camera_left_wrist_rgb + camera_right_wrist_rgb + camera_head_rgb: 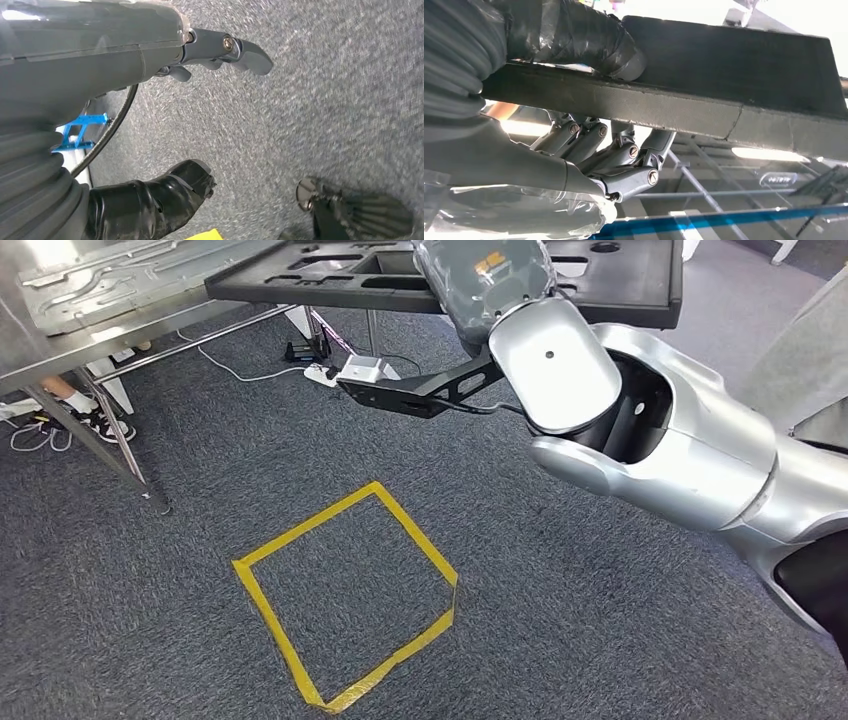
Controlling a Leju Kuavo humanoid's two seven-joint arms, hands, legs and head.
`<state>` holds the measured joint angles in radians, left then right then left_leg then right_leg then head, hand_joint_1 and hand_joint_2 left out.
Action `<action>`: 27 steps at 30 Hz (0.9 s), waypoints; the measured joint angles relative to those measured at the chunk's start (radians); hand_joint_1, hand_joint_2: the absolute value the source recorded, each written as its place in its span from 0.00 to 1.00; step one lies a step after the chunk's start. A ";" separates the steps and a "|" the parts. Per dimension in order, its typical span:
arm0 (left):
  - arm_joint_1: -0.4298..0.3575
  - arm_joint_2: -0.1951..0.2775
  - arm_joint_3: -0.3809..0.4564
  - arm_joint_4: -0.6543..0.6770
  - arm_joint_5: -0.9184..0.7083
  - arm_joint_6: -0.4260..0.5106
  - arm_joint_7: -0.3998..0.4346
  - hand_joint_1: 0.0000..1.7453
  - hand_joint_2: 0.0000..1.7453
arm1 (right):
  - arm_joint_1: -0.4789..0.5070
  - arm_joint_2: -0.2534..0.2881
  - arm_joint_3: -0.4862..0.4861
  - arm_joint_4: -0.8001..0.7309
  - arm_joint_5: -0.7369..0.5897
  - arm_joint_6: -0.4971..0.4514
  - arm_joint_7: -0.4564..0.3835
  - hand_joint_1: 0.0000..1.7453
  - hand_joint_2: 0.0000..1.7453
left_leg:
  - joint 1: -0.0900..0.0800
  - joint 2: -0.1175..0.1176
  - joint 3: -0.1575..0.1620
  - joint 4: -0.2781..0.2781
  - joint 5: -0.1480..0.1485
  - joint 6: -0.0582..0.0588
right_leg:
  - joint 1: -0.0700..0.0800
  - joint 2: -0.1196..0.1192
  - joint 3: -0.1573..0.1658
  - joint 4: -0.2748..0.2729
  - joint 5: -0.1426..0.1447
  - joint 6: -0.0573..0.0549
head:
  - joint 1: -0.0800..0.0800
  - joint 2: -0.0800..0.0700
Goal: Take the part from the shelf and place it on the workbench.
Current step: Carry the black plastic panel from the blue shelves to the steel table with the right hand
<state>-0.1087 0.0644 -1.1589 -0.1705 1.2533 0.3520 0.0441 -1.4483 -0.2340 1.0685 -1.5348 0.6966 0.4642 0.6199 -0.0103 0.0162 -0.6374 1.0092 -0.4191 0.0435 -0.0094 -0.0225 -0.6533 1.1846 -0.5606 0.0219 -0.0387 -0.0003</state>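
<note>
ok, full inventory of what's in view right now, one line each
black part: one, large flat moulded panel with cutouts, at the top of the head view, edge gripped by the right hand
metal workbench: one, silver, top left, on thin legs
yellow tape square: one, on the grey carpet, centre of the head view
power strip: one, white, on the floor under the part, white cable running left
small white box: one, on the end of the right wrist's black bracket
shoes: a person's, black and white, under the workbench
right hand: thumb above the part's edge, fingers curled beneath
left hand: dark grey, hanging over the carpet, holding nothing
</note>
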 joint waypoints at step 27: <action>-0.001 -0.003 0.005 0.000 -0.007 0.003 -0.004 0.00 1.00 | 0.008 -0.016 0.001 -0.019 -0.002 -0.006 0.008 1.00 1.00 | 0.007 -0.021 0.008 0.011 -0.020 -0.032 | -0.009 0.022 0.038 -0.146 0.106 0.000 | -0.001 0.000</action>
<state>-0.1097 0.0609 -1.1540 -0.1705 1.2463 0.3550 0.0401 -1.4406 -0.2499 1.0693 -1.5538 0.6950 0.4585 0.6281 -0.0032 -0.0043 -0.6289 1.0197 -0.4389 0.0111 -0.0188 -0.0006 -0.6152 1.0391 -0.4548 0.0223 -0.0397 -0.0003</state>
